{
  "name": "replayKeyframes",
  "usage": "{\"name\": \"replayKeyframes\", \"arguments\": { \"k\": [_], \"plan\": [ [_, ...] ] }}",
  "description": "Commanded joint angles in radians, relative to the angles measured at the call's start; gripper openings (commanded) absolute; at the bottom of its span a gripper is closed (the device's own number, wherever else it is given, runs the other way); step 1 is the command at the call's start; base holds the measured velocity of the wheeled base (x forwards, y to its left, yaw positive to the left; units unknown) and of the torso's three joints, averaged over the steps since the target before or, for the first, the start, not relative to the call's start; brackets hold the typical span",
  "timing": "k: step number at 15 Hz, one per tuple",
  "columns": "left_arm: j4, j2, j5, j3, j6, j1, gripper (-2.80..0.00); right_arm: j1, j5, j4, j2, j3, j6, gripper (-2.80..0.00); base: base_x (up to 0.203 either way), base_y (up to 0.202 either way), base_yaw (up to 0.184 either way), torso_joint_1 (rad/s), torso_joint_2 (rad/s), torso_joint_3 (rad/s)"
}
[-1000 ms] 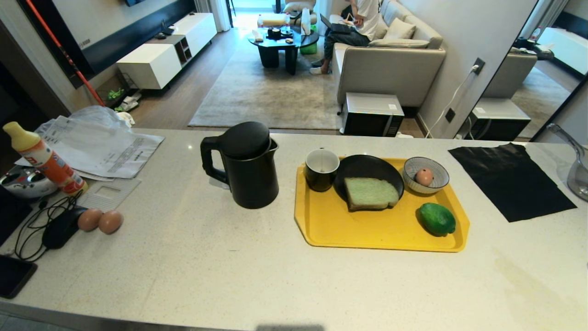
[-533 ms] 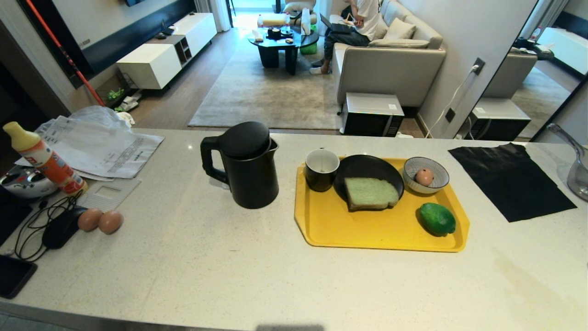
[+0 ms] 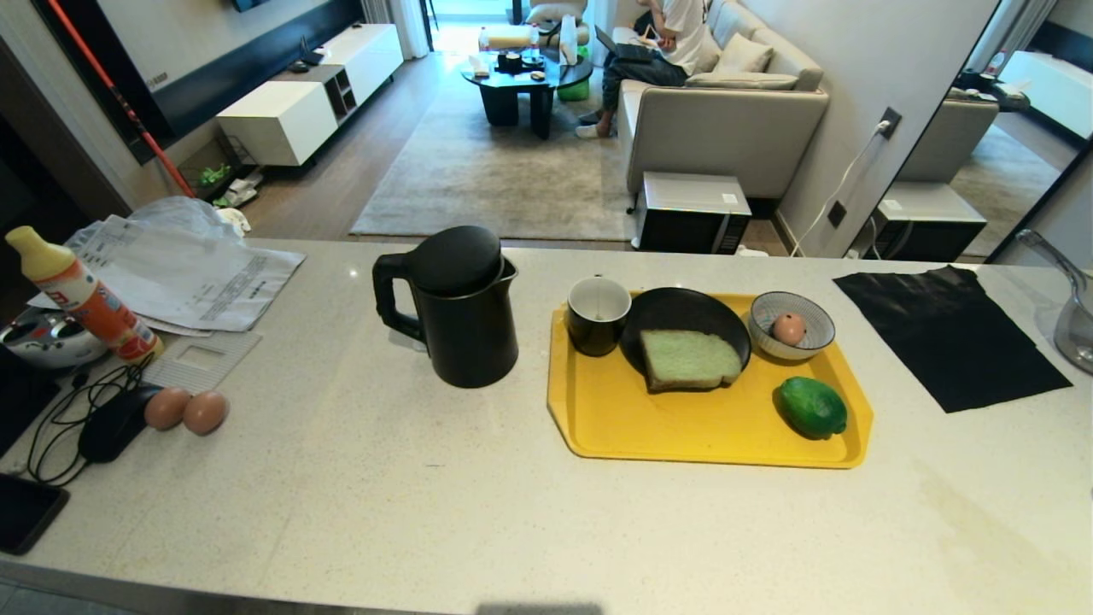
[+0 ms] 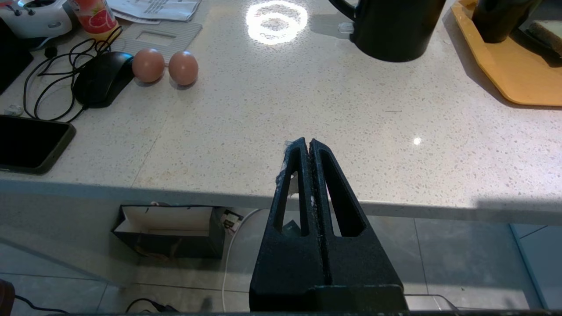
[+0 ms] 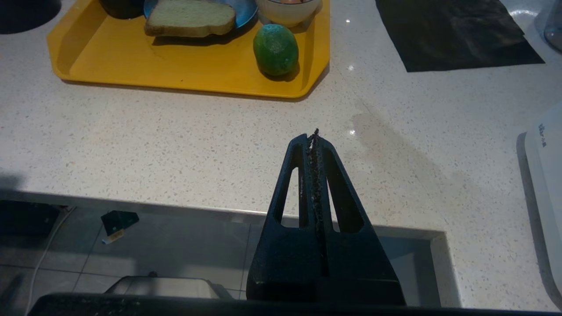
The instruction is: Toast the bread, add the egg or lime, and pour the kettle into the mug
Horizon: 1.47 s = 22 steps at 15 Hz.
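Nothing on the counter has shifted in the last second; both arms wait, and no task step looks begun.

From left to right: two loose eggs [image 3: 186, 411], then the black kettle [image 3: 452, 306] upright on the counter [image 3: 427, 512], just beside the yellow tray [image 3: 683, 427]. On the tray stand the mug [image 3: 598, 314], the bread [image 3: 687, 360] on a dark plate [image 3: 683, 312], an egg [image 3: 788, 328] in a striped bowl [image 3: 792, 325], and the lime [image 3: 812, 407] in front. The left gripper [image 4: 309, 142] and right gripper [image 5: 314, 134] hang at the near edge, jaws pressed together, empty.
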Motion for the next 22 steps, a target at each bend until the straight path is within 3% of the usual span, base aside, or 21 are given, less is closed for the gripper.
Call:
{"name": "replayKeyframes", "arguments": {
  "k": [1,22],
  "plan": [
    [-0.001,-0.002,0.000,0.017,-0.001,0.000,-2.80,0.000,0.000,-0.001,0.001,0.002,-0.001,-2.80,0.000,0.000,0.000,0.000,0.00,0.000],
    [-0.001,-0.002,0.000,0.017,-0.001,0.001,-2.80,0.001,0.002,-0.002,0.001,0.002,-0.001,-2.80,0.000,0.000,0.000,0.000,0.00,0.000]
  ]
}}
